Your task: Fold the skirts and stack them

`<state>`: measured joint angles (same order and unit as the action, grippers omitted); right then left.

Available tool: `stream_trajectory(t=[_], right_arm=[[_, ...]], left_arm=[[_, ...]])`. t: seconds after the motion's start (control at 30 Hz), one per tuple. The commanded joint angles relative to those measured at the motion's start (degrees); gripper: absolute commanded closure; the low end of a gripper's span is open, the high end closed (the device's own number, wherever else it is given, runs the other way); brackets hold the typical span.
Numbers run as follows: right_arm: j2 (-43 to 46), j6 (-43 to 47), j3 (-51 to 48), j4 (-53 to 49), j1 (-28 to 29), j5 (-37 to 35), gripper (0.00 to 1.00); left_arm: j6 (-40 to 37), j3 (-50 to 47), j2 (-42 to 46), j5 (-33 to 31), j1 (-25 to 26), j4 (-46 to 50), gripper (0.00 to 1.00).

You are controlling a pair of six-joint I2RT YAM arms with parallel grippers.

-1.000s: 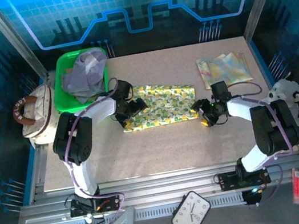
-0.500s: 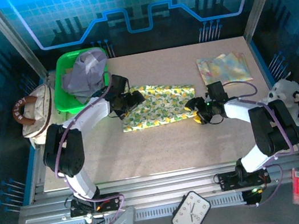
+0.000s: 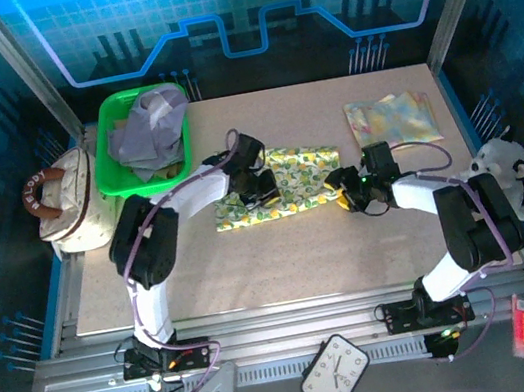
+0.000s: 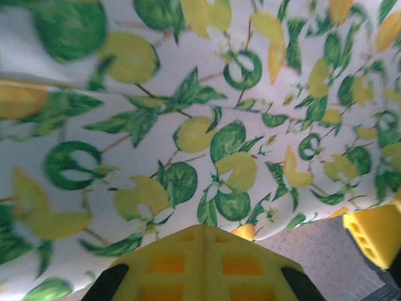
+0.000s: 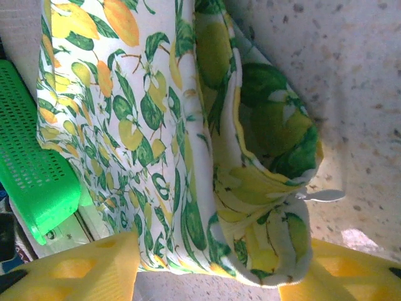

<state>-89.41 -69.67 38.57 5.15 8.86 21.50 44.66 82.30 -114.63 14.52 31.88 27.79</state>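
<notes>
- from above: the lemon skirt (image 3: 290,183) lies flat in the middle of the worktop (image 3: 284,263).
- the left pincer (image 3: 262,184) is down on the left part of the lemon skirt. it is closed.
- the right pincer (image 3: 347,193) is at the right end of the lemon skirt, down by the worktop.
- the grey skirt (image 3: 153,126) sits in a heap in the green bin (image 3: 110,152) at the far left corner.
- a folded cloth (image 3: 391,120) in pale colours lies at the far right, well apart from the lemon skirt.
- a handbag (image 3: 66,205) sits past the left edge of the worktop and a white soft toy (image 3: 500,164) past the right edge.
- left wrist: the lemon skirt (image 4: 207,125) is very near, with a soft fold across it.
- one yellow finger (image 4: 200,263) pokes up from below, and the cloth comes right down to its tip, but the closed left pincer holds nothing.
- a bit of bare worktop (image 4: 307,251) shows at the lower right.
- right wrist: the right pincer (image 5: 210,266) is open. its two yellow fingers (image 5: 81,266) stand wide apart.
- the rolled end of the lemon skirt (image 5: 156,125) sits between them, on the speckled worktop (image 5: 351,81).
- the green bin (image 5: 31,182) shows at the left edge.
</notes>
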Motion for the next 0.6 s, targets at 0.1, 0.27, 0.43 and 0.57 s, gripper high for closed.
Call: stream_trajectory(t=[0.1, 0.27, 0.43, 0.57], right_arm=[[-3.0, -2.9, -2.5, 9.8, 1.8, -4.3, 0.46], [-3.8, -2.6, -3.4, 13.1, 3.3, -8.4, 0.58], [-4.4, -0.9, -4.7, 16.1, 3.6, -14.1, 0.73], [-4.9, 0.5, -5.1, 19.2, 3.5, -16.3, 0.85]], left_arm=[[-2.6, 4.7, -6.4, 0.3, 1.5, 5.6, 1.0], [-3.0, 3.6, -8.7, 2.0, 1.5, 5.4, 1.0], [-2.7, 3.9, -10.4, 2.5, 0.9, 5.4, 1.0], [-3.0, 3.2, -9.5, 2.2, 1.0, 4.6, 1.0]])
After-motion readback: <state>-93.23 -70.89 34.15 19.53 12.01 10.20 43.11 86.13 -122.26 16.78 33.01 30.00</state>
